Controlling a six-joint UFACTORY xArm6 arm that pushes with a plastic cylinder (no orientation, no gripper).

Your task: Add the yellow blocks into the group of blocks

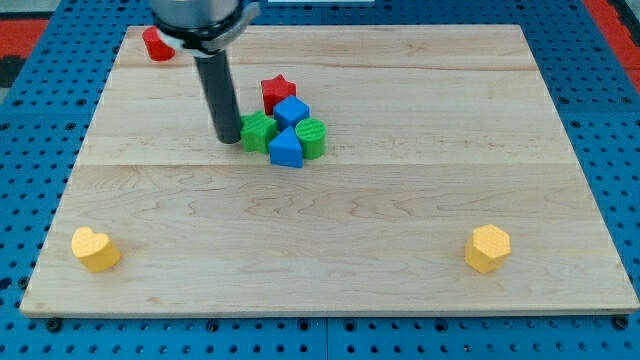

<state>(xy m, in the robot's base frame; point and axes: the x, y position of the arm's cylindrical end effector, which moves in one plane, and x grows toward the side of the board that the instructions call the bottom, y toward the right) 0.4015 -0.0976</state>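
Observation:
Two yellow blocks lie near the view's bottom: a yellow heart [96, 249] at the bottom left corner and a yellow hexagon [488, 247] at the bottom right. The group sits above the board's middle: a red star [277, 92], a blue cube [292, 112], a green star-like block [258, 131], a blue triangular block [286, 148] and a green cylinder [312, 137], packed together. My tip [229, 140] stands just left of the green star-like block, touching or almost touching it, far from both yellow blocks.
A lone red block [157, 44] lies at the board's top left corner, partly behind the arm's body. The wooden board [330, 270] rests on a blue perforated table [40, 180].

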